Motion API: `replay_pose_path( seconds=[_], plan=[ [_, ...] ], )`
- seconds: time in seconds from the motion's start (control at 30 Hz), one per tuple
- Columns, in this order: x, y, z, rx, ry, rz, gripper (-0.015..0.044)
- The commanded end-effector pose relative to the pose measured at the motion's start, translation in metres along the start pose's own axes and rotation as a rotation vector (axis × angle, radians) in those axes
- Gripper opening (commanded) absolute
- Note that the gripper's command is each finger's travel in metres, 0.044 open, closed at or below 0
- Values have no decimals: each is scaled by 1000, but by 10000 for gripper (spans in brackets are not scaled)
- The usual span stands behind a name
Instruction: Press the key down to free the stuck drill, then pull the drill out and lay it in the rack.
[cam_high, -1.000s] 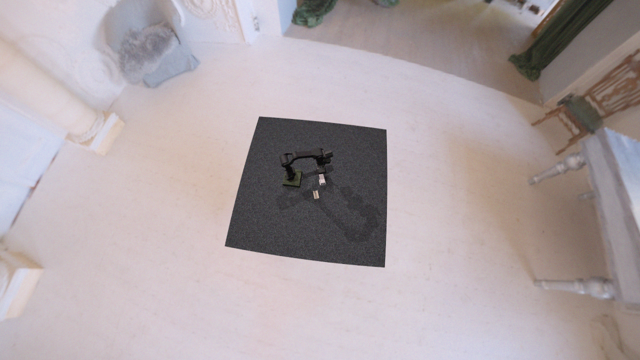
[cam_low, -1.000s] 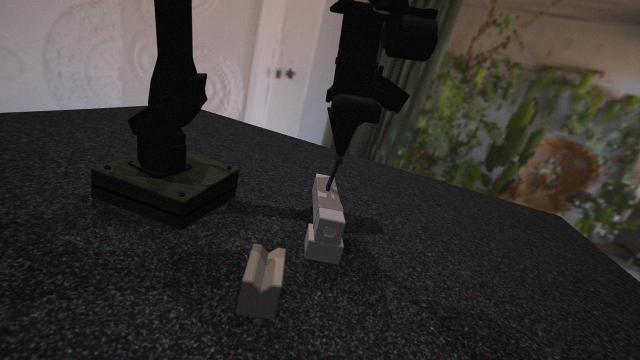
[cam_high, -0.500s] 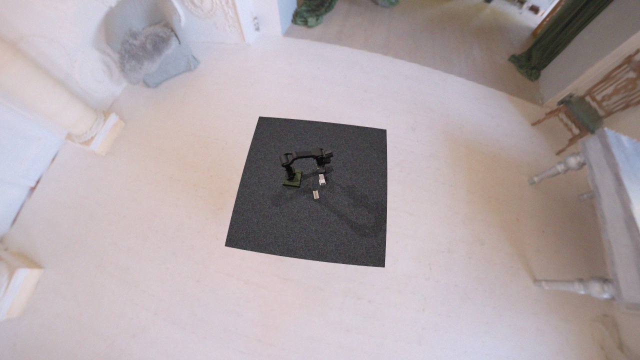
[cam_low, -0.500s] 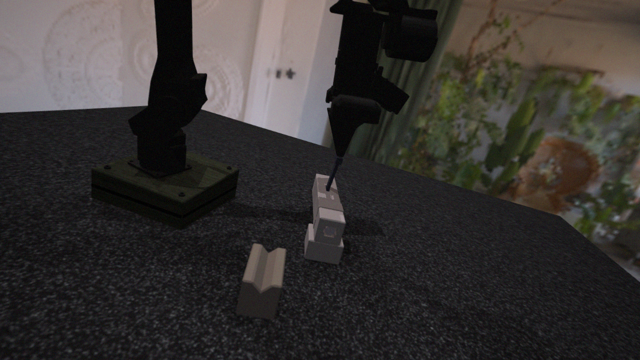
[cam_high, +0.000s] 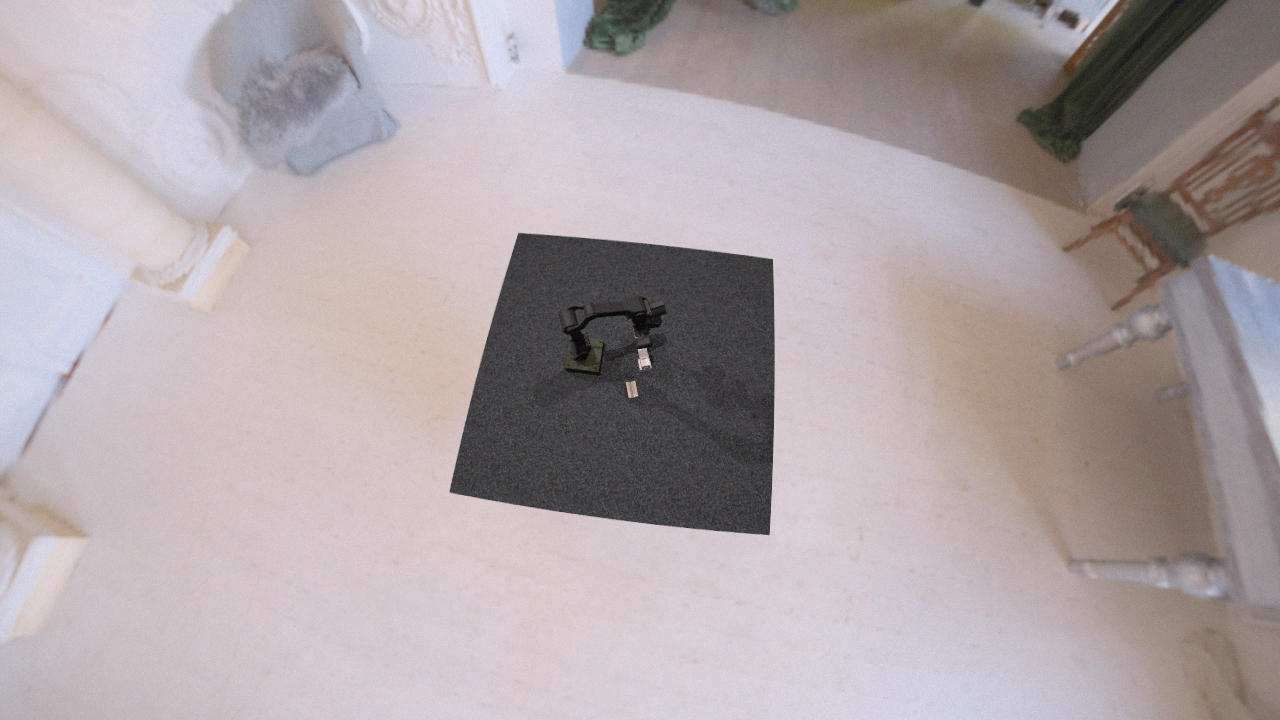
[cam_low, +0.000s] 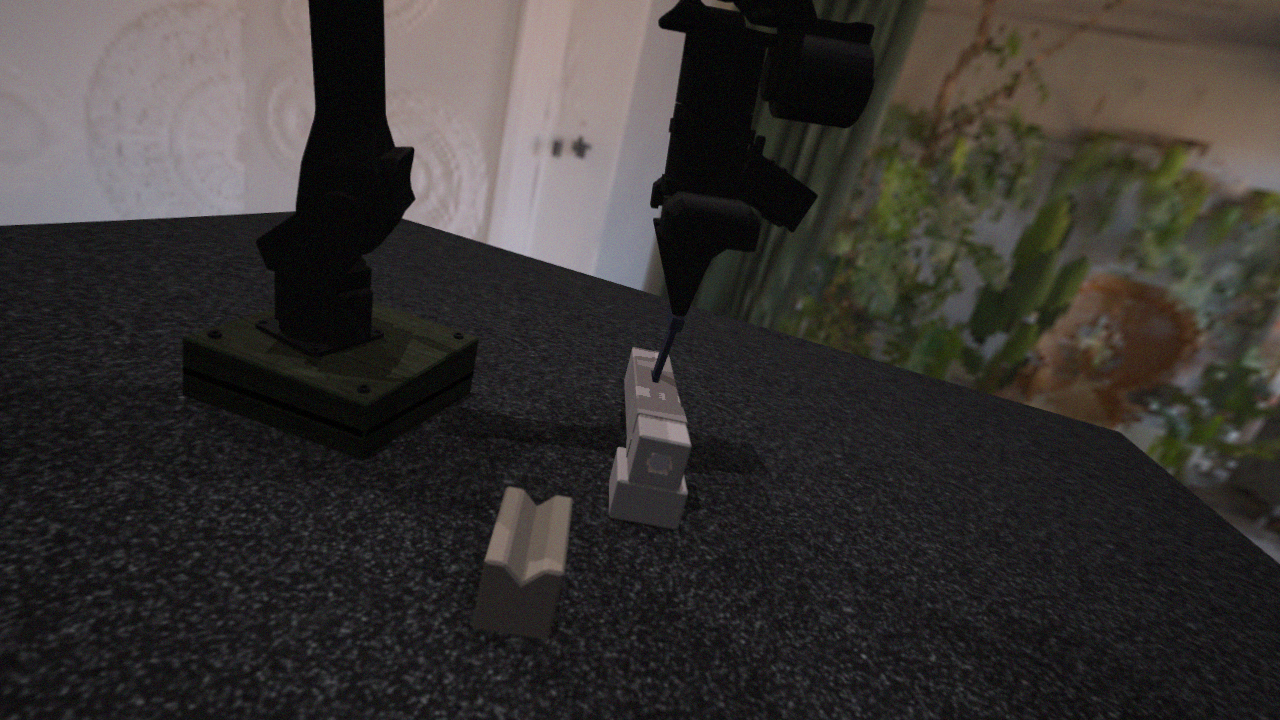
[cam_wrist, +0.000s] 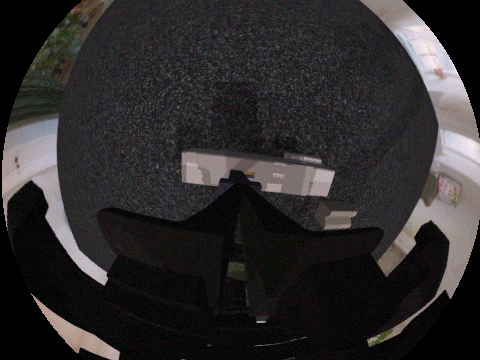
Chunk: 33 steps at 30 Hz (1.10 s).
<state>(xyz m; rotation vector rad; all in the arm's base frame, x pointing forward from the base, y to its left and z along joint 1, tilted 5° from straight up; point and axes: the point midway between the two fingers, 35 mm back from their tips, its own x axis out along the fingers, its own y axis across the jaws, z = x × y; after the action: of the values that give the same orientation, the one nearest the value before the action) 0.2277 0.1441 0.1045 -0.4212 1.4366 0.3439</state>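
A long white block (cam_high: 644, 360) (cam_low: 657, 438) (cam_wrist: 306, 181) stands on a low base on the dark mat. A thin dark-blue piece, apparently the key (cam_low: 665, 351) (cam_wrist: 227, 186), leans up from the block's top. My gripper (cam_high: 641, 342) (cam_low: 677, 313) (cam_wrist: 240, 190) is shut and points down. Its tips are at the upper end of the key; I see nothing clearly held between them. I cannot make out the drill; a small yellow spot shows on the block beside the key in the wrist view. The rack, a beige V-grooved block (cam_high: 631, 389) (cam_low: 517, 604) (cam_wrist: 334, 217), stands empty.
The arm's green base (cam_high: 584, 358) (cam_low: 331, 376) stands left of the white block. The dark mat (cam_high: 581, 474) (cam_low: 895, 582) lies under everything. The rack is in front and to the left of the white block in the exterior view, with a short gap between them.
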Motion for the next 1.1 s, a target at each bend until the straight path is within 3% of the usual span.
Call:
replay_pose_path(
  seconds=[0.0, 0.4, 0.53, 0.77, 0.97, 1.07],
  plan=[
    [25, 1, -8, -8, 70, -7, 0],
    [28, 1, -8, -8, 70, -7, 0],
    [11, 1, -3, -8, 70, -7, 105],
    [-51, 1, 6, -8, 69, -7, 289],
    [-42, -3, 8, -58, 61, -4, 440],
    [-31, -23, 13, -256, 58, 6, 440]
  ],
)
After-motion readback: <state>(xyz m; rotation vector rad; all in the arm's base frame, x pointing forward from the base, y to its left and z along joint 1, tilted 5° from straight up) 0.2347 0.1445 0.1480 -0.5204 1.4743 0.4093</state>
